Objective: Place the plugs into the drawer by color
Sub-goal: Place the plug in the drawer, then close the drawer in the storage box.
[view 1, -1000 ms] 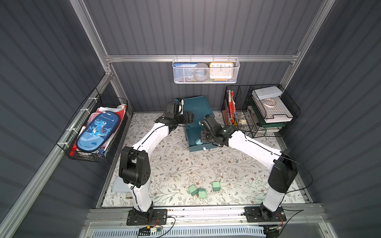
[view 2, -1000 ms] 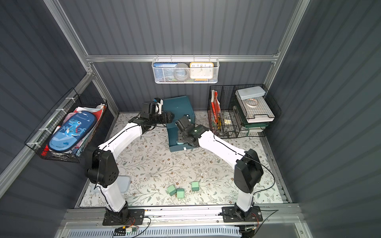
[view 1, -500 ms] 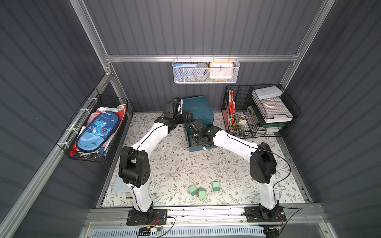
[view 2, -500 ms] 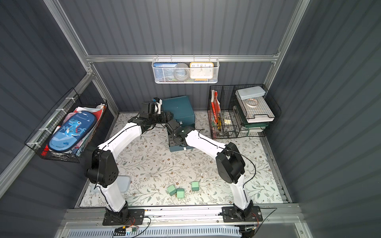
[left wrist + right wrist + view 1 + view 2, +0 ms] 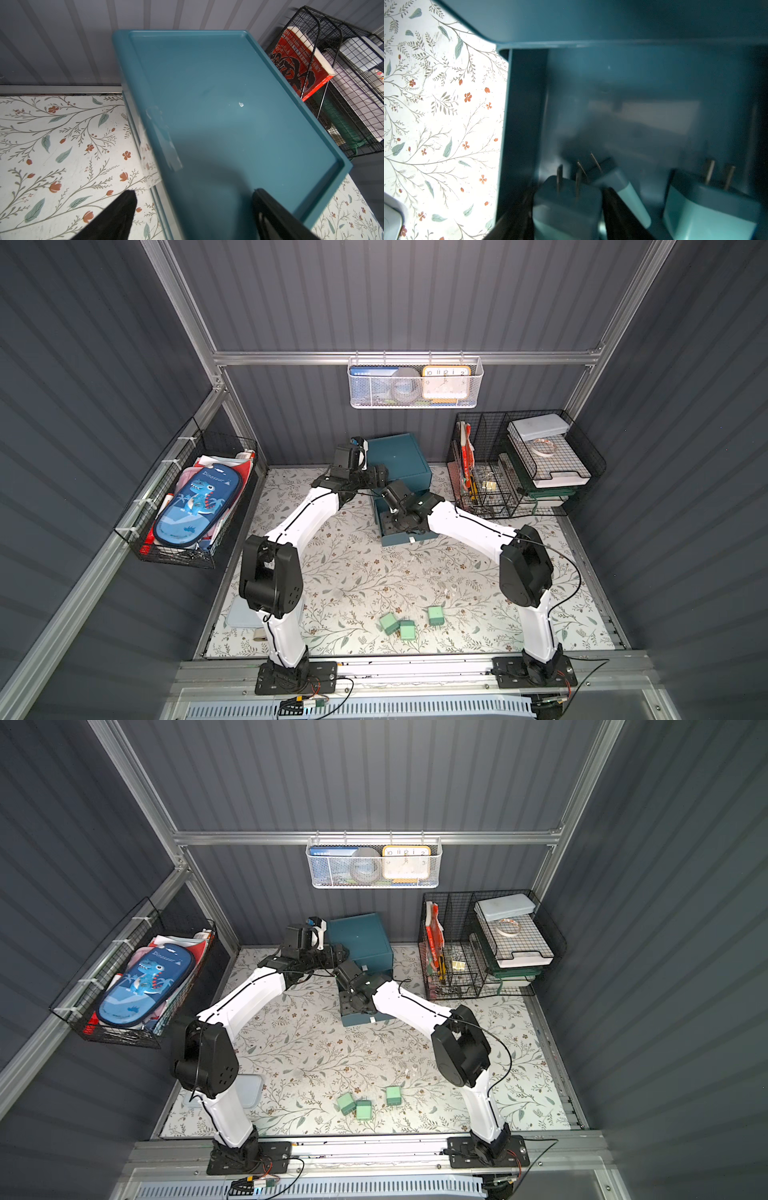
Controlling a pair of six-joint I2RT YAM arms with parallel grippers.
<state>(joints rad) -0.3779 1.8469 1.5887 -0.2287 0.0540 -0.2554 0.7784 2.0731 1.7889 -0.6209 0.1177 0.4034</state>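
The dark teal drawer cabinet (image 5: pixel 399 456) stands at the back, its lowest drawer (image 5: pixel 409 536) pulled out. My right gripper (image 5: pixel 568 209) reaches down into that drawer (image 5: pixel 525 124). A light blue plug (image 5: pixel 566 199), prongs up, sits between its fingers; blur hides whether they still press it. Two more light blue plugs (image 5: pixel 623 187) (image 5: pixel 708 205) lie in the same drawer. Three mint green plugs (image 5: pixel 389 622) (image 5: pixel 407 630) (image 5: pixel 435 615) lie on the floral mat near the front. My left gripper (image 5: pixel 193 207) is open, straddling an edge of the cabinet's top (image 5: pixel 228 93).
Black wire racks (image 5: pixel 519 464) with papers and trays stand right of the cabinet. A white mesh basket (image 5: pixel 415 383) hangs on the back wall. A wire basket holding a dinosaur pencil case (image 5: pixel 195 502) hangs on the left wall. A pale blue lid (image 5: pixel 241 616) lies front left.
My right wrist has shifted a little left over the open drawer and its elbow has swung in towards the middle. The left arm and the green plugs have stayed put.
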